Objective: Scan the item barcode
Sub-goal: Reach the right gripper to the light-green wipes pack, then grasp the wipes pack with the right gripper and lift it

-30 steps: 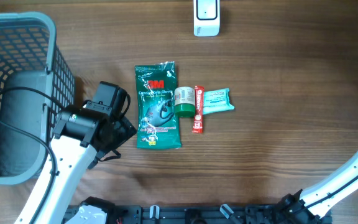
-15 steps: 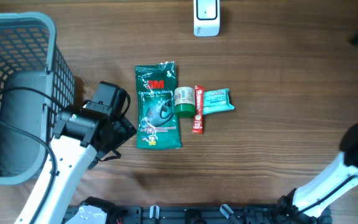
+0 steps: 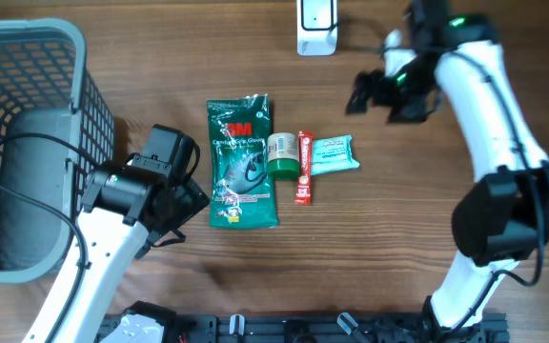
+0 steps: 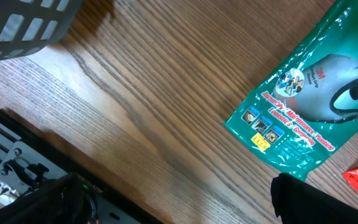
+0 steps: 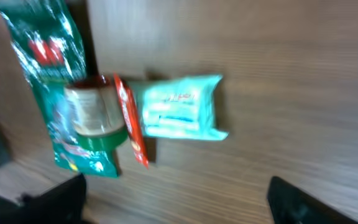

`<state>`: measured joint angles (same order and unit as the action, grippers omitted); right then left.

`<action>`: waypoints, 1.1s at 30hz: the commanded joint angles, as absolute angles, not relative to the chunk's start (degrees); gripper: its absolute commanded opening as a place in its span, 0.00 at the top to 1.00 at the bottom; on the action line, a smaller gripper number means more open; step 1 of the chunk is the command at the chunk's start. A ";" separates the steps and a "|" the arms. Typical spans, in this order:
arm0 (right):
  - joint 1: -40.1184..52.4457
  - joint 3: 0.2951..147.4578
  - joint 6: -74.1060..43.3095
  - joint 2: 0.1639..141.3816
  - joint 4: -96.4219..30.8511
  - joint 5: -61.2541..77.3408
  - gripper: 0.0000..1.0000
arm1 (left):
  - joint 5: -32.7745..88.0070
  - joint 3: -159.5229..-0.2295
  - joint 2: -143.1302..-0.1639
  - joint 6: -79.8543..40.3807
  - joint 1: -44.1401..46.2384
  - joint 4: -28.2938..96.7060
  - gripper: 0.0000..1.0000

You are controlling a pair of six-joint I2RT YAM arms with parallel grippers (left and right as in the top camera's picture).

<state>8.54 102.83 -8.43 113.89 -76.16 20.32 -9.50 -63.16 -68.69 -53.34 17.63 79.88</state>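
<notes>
Mid-table lies a row of items: a green 3M glove pack [image 3: 242,164], a small green-lidded jar [image 3: 281,154], a red stick [image 3: 304,180] and a teal packet [image 3: 333,154]. A barcode shows on the jar. A white scanner [image 3: 316,27] stands at the far edge. My left gripper [image 3: 191,193] hangs open just left of the glove pack [image 4: 316,93], with bare wood between its fingers [image 4: 294,198]. My right gripper [image 3: 385,99] is open in the air to the right of the teal packet [image 5: 178,107], holding nothing. The right wrist view is blurred.
A grey mesh basket [image 3: 27,143] fills the left side, and its corner [image 4: 23,25] shows in the left wrist view. A dark rail [image 3: 284,329] runs along the table's near edge. Bare wood lies right of the items.
My right arm has swung in from the lower right edge to above the table's upper right, near the scanner. The left arm and the items have not moved.
</notes>
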 commanded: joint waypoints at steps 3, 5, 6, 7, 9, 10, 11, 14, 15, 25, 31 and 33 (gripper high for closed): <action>11.44 88.47 -22.55 114.87 -65.01 18.90 0.12 | -9.67 -63.11 -68.69 -54.30 17.89 79.90 0.00; 11.51 84.03 -25.28 114.87 -59.35 18.92 0.12 | -9.67 -63.11 -68.69 -54.30 17.89 79.90 0.00; 11.51 81.52 -25.56 114.87 -55.66 18.92 0.12 | -9.67 -63.11 -68.69 -54.30 17.89 79.88 0.00; 11.51 79.26 -25.43 114.87 -52.14 18.90 0.12 | -9.67 -63.11 -68.69 -54.30 17.89 79.90 0.00; 11.51 76.07 -24.47 114.87 -46.76 18.92 0.12 | -9.67 -63.11 -68.69 -54.30 17.89 79.88 0.00; 11.51 74.39 -23.86 114.89 -43.83 18.90 0.12 | -9.67 -63.11 -68.69 -54.30 17.89 79.90 0.00; 11.64 71.81 -23.70 114.89 -39.88 18.92 0.20 | -9.67 -63.11 -68.69 -54.30 17.89 79.88 0.00; 11.99 67.46 -22.90 114.89 -35.07 18.90 0.44 | -9.67 -63.11 -68.69 -54.30 17.89 79.90 0.00; 12.43 64.82 -21.47 114.89 -31.92 18.87 0.66 | -9.65 -63.11 -68.69 -54.30 17.89 79.88 0.00; 11.62 65.87 -26.83 111.26 -41.52 20.69 0.96 | -9.67 -63.11 -68.69 -54.30 17.89 79.90 0.00; 8.80 76.05 -46.68 103.18 -66.57 24.47 0.96 | -9.67 -63.11 -68.69 -54.30 17.89 79.90 0.00; 7.86 78.13 -51.40 100.49 -72.95 28.56 0.96 | -9.67 -63.11 -68.69 -54.30 17.89 79.90 0.00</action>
